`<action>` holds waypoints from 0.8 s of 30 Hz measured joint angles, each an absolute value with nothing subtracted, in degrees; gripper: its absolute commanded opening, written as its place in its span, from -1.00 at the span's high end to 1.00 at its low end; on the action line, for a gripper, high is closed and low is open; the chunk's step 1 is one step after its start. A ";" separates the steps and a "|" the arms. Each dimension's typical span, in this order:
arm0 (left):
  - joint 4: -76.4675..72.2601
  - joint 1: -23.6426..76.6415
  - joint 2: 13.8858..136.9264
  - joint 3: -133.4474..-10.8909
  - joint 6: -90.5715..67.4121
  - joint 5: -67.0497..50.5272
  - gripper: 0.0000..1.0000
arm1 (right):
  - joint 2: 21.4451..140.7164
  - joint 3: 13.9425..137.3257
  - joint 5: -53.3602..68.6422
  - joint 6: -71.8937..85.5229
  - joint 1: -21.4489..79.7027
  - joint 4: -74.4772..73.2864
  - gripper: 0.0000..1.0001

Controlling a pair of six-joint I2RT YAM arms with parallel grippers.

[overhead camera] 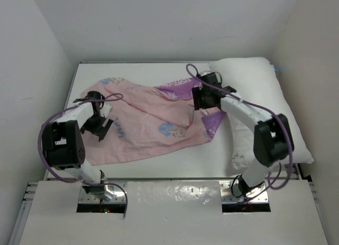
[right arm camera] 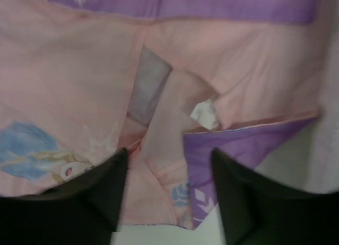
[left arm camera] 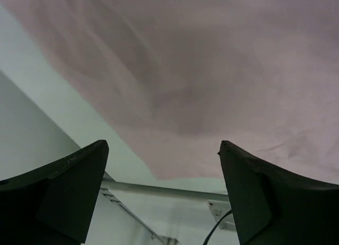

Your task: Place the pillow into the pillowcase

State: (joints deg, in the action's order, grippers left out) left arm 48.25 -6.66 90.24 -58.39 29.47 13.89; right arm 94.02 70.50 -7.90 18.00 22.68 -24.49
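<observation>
Both the left hand (left arm camera: 163,147) and right hand (right arm camera: 169,154) gape wide, empty, over the pillowcase (overhead camera: 143,118)

Left gripper (left arm camera: 163,145): two black fingers (left arm camera: 74,187) spread wide, tips apart. Thin pale pink fabric pillowcase (left arm camera: 201,70), softly creased, fills the area ahead of the tips and to the right. White table surface (left arm camera: 47,107) left of fabric edge. Grey metal rail (left arm camera: 169,191) between fingers, behind tips; thin dark cable (left arm camera: 217,232) just beside right finger.
</observation>
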 measured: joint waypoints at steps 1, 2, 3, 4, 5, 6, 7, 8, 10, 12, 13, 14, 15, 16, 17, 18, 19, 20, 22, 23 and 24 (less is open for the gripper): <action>48.07 -6.66 90.70 -56.49 29.61 14.55 -0.63 | 96.51 70.02 -7.44 18.22 23.38 -24.75 0.14; 47.55 -6.66 91.13 -55.02 29.76 15.20 -0.60 | 98.63 69.71 -7.05 18.87 23.97 -24.93 0.39; 46.59 -6.74 91.79 -54.11 29.98 15.92 -0.58 | 100.40 69.28 -6.68 19.51 24.45 -24.86 0.83; 45.39 -6.81 92.73 -53.82 30.06 16.51 -0.54 | 101.58 68.66 -6.15 20.01 24.73 -24.84 0.96; 43.46 -6.85 94.15 -53.91 30.22 17.19 -0.53 | 102.21 67.79 -5.76 20.99 24.84 -24.67 1.00; 41.36 -6.85 95.81 -54.22 30.37 17.80 -0.53 | 102.45 66.83 -5.67 21.71 24.86 -24.49 1.00; 39.59 -6.94 98.30 -55.11 30.59 18.65 -0.53 | 102.43 65.36 -5.63 22.63 25.04 -23.81 1.00; 40.36 -6.96 100.49 -57.23 31.18 19.81 -0.53 | 102.39 64.01 -5.50 23.05 25.28 -23.35 1.00; 39.94 -7.40 105.45 -63.16 31.79 22.33 -0.51 | 102.37 60.75 -5.15 23.64 26.09 -21.89 1.00; 38.83 -8.27 111.53 -72.03 32.10 24.67 -0.52 | 102.37 57.80 -4.54 23.55 28.51 -21.61 1.00; 37.01 -8.54 114.69 -76.71 32.10 25.63 -0.54 | 102.37 56.69 -3.77 23.35 30.74 -21.63 1.00; 35.20 -8.75 117.34 -80.93 32.10 26.20 -0.57 | 102.37 56.10 -2.79 23.07 33.01 -21.58 1.00; 33.06 -8.80 119.83 -85.06 31.90 26.28 -0.61 | 102.21 56.05 -1.32 22.70 35.31 -21.30 1.00; 31.03 -8.80 121.69 -88.42 31.81 26.26 -0.69 | 102.00 56.05 1.19 22.31 37.89 -20.51 1.00; 29.45 -8.60 122.63 -90.50 31.79 26.11 -0.74 | 101.65 56.07 2.96 22.02 39.79 -19.68 1.00; 28.56 -8.03 122.76 -91.92 32.10 25.76 -0.83 | 101.10 56.34 5.39 21.78 41.91 -19.33 0.99; 28.03 -7.18 122.43 -92.75 32.49 25.30 -0.85 | 100.38 56.64 7.31 21.61 43.40 -19.07 0.94; 27.22 -6.09 121.67 -93.12 32.82 24.97 -0.88 | 99.79 56.99 8.49 21.56 44.10 -19.07 0.72; 26.89 -2.59 119.00 -93.06 33.39 22.96 -0.91 | 96.77 59.16 11.42 22.61 43.97 -19.07 0.48; 27.03 -0.58 117.25 -92.75 33.63 21.61 -0.90 | 95.39 60.40 12.19 23.14 42.68 -18.85 0.48; 27.05 1.89 114.83 -92.12 33.89 19.16 -0.51 | 93.97 61.87 12.60 23.97 40.62 -18.50 0.53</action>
State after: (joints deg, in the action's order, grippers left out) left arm 27.05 1.89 114.83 -92.12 33.89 19.16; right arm 93.97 61.87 12.60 23.97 40.62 -18.50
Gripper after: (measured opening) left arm 0.951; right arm 0.249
